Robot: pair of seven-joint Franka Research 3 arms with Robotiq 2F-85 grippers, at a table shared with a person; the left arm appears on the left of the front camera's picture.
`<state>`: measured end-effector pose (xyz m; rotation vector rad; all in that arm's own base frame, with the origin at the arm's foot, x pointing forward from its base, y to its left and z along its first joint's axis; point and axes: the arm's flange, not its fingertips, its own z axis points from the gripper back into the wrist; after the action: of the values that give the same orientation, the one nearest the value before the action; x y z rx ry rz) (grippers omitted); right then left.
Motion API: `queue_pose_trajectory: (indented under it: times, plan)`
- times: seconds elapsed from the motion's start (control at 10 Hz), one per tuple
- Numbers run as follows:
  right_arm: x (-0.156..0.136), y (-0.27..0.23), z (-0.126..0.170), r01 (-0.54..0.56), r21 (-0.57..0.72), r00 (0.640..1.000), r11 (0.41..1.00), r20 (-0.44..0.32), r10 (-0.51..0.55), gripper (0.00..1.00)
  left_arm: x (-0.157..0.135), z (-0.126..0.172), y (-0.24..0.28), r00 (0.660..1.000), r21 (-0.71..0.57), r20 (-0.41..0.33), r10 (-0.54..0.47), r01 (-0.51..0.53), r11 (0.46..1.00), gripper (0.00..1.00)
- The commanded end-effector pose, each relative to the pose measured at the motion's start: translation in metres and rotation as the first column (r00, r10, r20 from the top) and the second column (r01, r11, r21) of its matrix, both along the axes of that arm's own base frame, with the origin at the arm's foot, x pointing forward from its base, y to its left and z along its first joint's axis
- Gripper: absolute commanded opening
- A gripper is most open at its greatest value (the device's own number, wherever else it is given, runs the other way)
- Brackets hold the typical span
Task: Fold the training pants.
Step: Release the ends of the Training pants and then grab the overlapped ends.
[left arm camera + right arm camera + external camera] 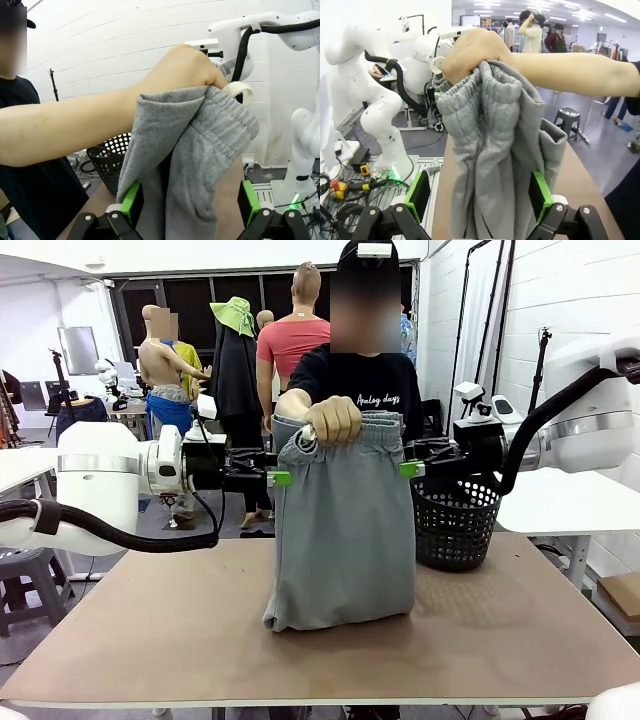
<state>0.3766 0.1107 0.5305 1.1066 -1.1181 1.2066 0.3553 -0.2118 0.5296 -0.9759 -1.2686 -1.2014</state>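
The light grey training pants (345,530) hang folded from a person's hand (333,420), which bunches the waistband at the top middle; their lower end rests on the table (150,630). My left gripper (281,478) is at the pants' left edge just below the waistband. My right gripper (408,469) is level with it at the right edge. In the left wrist view the grey cloth (200,150) hangs between the wide-apart green pads of the left gripper (190,202), which is open. The right gripper (479,195) is open too, with the cloth (490,140) between its pads.
A black mesh basket (455,520) stands on the table at the back right, just behind my right gripper. The person stands at the far side with an arm stretched over the table. The tan tabletop has free room left, right and in front of the pants.
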Motion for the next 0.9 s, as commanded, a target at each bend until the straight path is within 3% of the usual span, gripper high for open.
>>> queue_pose_trajectory:
  times: [0.0,0.5,0.8]
  plan:
    - [-0.006,0.0,-0.001,0.046,0.02,0.999,0.999,-0.006,-0.046,1.0,-0.002,-0.001,-0.001,0.999,-0.017,-0.02,0.038,-0.038,0.999,1.0]
    - [-0.003,0.007,-0.006,0.035,0.022,0.999,0.999,-0.033,-0.035,1.0,-0.015,-0.004,0.01,0.986,-0.016,-0.01,0.169,-0.169,0.986,1.0]
    - [-0.005,0.007,-0.007,0.031,0.024,0.998,0.999,-0.063,-0.029,1.0,-0.02,-0.008,0.015,0.987,-0.035,-0.037,0.154,-0.155,0.987,1.0]
